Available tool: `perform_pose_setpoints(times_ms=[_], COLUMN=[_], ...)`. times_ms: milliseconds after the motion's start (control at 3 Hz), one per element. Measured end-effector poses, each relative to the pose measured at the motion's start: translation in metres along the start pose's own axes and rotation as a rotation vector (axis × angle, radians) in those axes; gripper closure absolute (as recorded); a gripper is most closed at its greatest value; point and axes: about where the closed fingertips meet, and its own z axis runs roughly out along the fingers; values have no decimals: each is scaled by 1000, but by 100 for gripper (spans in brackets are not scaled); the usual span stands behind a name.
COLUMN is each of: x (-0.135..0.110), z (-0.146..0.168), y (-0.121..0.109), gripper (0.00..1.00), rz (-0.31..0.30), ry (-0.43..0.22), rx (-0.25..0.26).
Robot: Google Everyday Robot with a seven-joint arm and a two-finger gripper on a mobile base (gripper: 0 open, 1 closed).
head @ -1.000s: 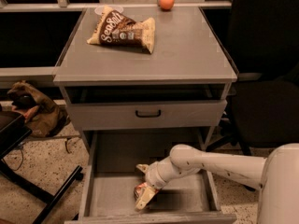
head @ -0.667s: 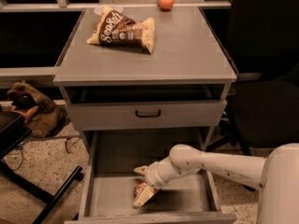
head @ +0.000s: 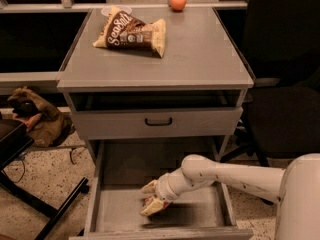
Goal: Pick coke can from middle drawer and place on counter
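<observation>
The middle drawer point(head: 117, 211) is pulled out at the bottom of the cabinet and shows a bare grey floor. The coke can point(head: 148, 202), red with white markings, lies near the drawer's front centre. My gripper point(head: 149, 198) reaches into the drawer from the right, with one pale finger above the can and one below it, partly open. The can sits low, at the drawer floor. The counter point(head: 200, 54) is the flat grey cabinet top above.
A brown chips bag point(head: 131, 32) lies on the counter's back left and an orange fruit point(head: 177, 1) at its back edge. The upper drawer front with a black handle point(head: 158, 121) overhangs the open drawer. A black chair point(head: 285, 109) stands right. A brown bag point(head: 35, 116) lies on the floor left.
The two fingers have drawn closer together around the coke can. The arm and can have stayed in nearly the same place in the drawer.
</observation>
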Motion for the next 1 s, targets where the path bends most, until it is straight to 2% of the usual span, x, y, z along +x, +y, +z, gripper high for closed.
perform_pose_setpoints(times_ms=[333,667,1000], x=[-8,-17,-17], z=[-1,-4,-2], y=[0,-2,0], gripper=[14,0,0], rz=[-29,-73,-104], ry=[1,20,29], rx=[-19,-65,-112])
